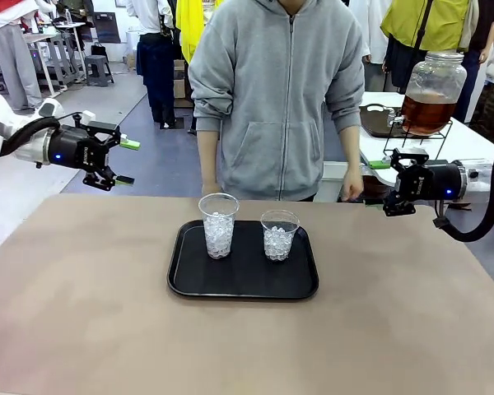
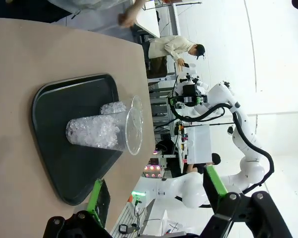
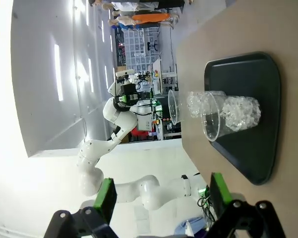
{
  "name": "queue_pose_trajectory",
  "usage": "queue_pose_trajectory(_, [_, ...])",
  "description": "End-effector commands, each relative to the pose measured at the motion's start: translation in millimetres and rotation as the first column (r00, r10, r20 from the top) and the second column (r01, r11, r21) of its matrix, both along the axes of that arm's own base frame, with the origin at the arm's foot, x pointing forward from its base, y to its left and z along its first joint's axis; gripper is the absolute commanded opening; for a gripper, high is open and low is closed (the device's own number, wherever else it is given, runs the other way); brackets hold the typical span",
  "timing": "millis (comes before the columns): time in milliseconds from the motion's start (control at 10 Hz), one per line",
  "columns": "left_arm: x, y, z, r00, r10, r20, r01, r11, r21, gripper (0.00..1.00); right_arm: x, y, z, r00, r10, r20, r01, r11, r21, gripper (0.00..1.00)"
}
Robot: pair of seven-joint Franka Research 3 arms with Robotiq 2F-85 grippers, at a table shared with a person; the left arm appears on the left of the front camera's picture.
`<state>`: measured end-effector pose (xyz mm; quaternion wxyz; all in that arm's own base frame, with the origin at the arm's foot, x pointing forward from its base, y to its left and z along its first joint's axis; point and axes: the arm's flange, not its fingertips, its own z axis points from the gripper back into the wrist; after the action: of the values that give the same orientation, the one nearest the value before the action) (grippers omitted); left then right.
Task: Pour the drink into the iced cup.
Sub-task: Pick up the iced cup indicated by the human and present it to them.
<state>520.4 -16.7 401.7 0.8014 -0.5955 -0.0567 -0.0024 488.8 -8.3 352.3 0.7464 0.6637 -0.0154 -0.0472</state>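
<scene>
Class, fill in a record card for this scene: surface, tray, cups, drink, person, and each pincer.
surface: brown table
tray: black tray, mid-table
cups: tall cup and short cup, upright on the tray, both holding ice, no drink
drink: amber liquid in a glass jar on a stand, behind at the right
person: person in a grey hoodie, standing at the far side
left: left pincer open, empty, raised
right: right pincer open, empty, raised

Two iced cups (image 1: 219, 224) (image 1: 279, 234), one black tray (image 1: 189, 278), one jar (image 1: 435, 78) of drink (image 1: 428, 113)
</scene>
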Motion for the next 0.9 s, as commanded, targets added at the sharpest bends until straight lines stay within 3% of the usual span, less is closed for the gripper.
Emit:
queue_pose_trajectory(0, [-1.5,0.5,0.9,1.000,0.004,0.002,-0.004,1.000,0.003,1.00,1.2,-0.1,0.1,1.000,-0.006,0.003,0.006,1.000,-0.007,1.00])
queue_pose_trajectory(800, [-1.5,0.5,0.9,1.000,0.004,0.002,-0.004,1.000,0.003,1.00,1.2,-0.1,0.1,1.000,-0.006,0.003,0.006,1.000,-0.007,1.00])
